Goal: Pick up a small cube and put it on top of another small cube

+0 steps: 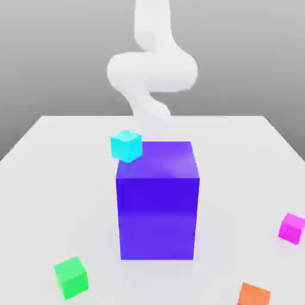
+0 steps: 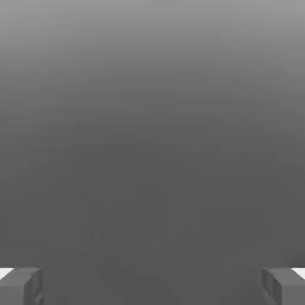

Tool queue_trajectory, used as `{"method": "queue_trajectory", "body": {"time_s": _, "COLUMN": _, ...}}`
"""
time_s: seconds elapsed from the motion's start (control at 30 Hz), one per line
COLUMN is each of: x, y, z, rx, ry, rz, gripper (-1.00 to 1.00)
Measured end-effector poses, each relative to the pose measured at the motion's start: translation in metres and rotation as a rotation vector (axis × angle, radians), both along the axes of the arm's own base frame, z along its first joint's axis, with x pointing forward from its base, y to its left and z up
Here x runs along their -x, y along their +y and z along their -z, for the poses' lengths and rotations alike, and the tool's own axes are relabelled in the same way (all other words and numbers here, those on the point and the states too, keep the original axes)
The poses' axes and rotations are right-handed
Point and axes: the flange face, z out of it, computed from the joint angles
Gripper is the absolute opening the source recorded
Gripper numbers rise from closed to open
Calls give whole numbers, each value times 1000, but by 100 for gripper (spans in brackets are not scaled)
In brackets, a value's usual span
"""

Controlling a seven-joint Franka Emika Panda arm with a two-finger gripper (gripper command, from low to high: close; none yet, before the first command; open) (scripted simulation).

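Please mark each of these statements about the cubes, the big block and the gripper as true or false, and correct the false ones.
1. The magenta cube lies on the table, at the exterior view's right. True.
2. The green cube is stacked on the orange cube. False: they lie far apart on the table.
3. The gripper is shut on a cube. False: its fingers stand wide apart with nothing between them.
4. The cyan cube shows beside the top of the blue-purple block. True.
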Motion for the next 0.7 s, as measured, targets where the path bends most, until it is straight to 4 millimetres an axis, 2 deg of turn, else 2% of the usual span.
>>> {"method": "queue_trajectory", "body": {"time_s": 0.07, "x": -23, "y": 28, "z": 36, "rx": 33, "ry": 59, "rz": -51, "gripper": 0}}
{"method": "queue_trajectory", "body": {"time_s": 0.17, "x": -47, "y": 71, "z": 90, "rx": 79, "ry": 142, "rz": -130, "gripper": 0}}
{"method": "queue_trajectory", "body": {"time_s": 0.27, "x": -60, "y": 113, "z": 146, "rx": 123, "ry": 221, "rz": -214, "gripper": 0}}
{"method": "queue_trajectory", "body": {"time_s": 0.37, "x": -62, "y": 155, "z": 205, "rx": 165, "ry": 298, "rz": -304, "gripper": 0}}
{"method": "queue_trajectory", "body": {"time_s": 0.53, "x": -42, "y": 221, "z": 303, "rx": 227, "ry": 425, "rz": -462, "gripper": 0}}
{"method": "queue_trajectory", "body": {"time_s": 0.63, "x": -9, "y": 264, "z": 360, "rx": 265, "ry": 499, "rz": -584, "gripper": 0}}
{"method": "queue_trajectory", "body": {"time_s": 0.7, "x": 14, "y": 283, "z": 396, "rx": 284, "ry": 549, "rz": -650, "gripper": 0}}
